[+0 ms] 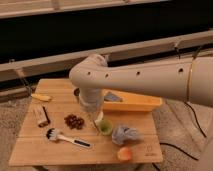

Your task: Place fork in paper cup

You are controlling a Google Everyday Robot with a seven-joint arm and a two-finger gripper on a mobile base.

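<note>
Over paper cup point(101, 116), slender grey-brown fork point(94, 124) between fingers point(92, 114).

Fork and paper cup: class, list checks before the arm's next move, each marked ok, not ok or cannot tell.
1. The gripper is shut, over the middle of the table: ok.
2. The fork hangs below the gripper: ok.
3. The paper cup is upright: cannot tell, mostly hidden by the gripper.
4. The fork tip is over the paper cup's mouth: cannot tell.
5. The green cup is clear of the paper cup: not ok, right beside it.
</note>
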